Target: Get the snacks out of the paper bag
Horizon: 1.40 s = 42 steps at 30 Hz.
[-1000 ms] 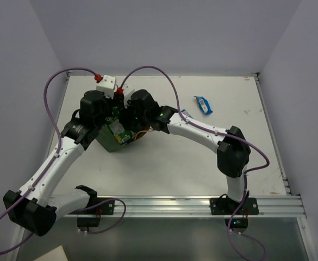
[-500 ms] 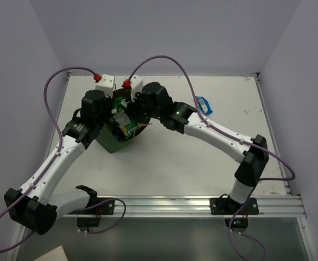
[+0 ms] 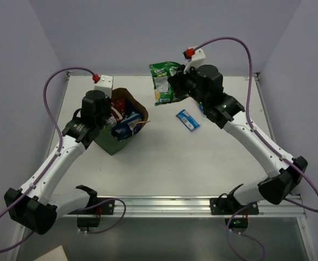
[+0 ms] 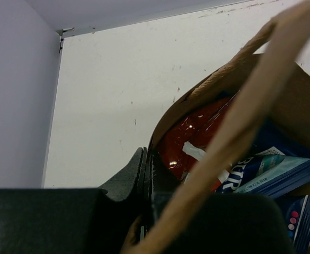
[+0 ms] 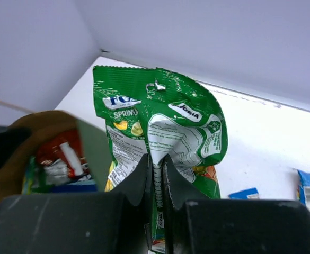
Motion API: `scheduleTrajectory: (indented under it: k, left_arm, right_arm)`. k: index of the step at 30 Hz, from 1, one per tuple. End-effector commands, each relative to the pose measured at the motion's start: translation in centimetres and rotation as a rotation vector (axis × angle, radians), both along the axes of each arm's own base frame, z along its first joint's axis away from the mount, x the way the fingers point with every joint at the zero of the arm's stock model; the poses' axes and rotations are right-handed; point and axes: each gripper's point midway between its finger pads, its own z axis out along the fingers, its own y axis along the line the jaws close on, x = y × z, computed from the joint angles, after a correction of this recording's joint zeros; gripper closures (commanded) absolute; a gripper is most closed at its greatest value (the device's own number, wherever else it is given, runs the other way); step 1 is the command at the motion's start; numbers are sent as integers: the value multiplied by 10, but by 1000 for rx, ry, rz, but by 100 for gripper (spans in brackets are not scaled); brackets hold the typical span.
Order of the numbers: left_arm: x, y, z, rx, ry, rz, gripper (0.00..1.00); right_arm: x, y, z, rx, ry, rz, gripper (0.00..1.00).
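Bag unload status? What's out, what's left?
Done: a blue packet and a second blue packet lie on the table. In hand: the right gripper is shut on a green packet, held up clear of the paper bag; the left gripper pinches the bag's rim. Left: a red packet and blue-and-white packets show inside; more may be hidden.

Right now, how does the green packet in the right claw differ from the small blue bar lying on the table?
The green packet is clearly larger than the blue bar. The green packet hangs in the air, pinched in the right claw; the blue bar lies flat on the table, touched by nothing. Both are glossy and already outside the paper bag.
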Motion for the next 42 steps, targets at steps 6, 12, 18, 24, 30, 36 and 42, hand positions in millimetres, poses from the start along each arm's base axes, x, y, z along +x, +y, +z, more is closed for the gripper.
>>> scheduleTrajectory:
  k: [6, 12, 18, 24, 30, 36, 42]
  left_arm:
    - [-4, -2, 26, -30, -61, -19, 100]
    - [-4, -11, 34, 30, -98, -128, 100]
    - [-3, -21, 36, 86, -139, -230, 100]
    - [-2, -26, 36, 141, -155, -291, 100]
    - [-1, -21, 46, 172, -184, -270, 100]
    - [9, -6, 63, 226, -243, -185, 100]
    - [17, 10, 84, 231, -294, -59, 100]
  right_arm:
    - [77, -8, -110, 28, 235, -158, 100]
    - [106, 42, -210, 2, 385, -46, 98]
    - [99, 47, -203, -55, 367, 38, 32]
    - [36, 40, -88, -55, 180, 223, 20]
    - [-50, 85, -39, -202, -16, 488, 19]
    - [-100, 136, -66, -298, -38, 743, 20]
    - [-102, 151, -134, -390, 48, 774, 20]
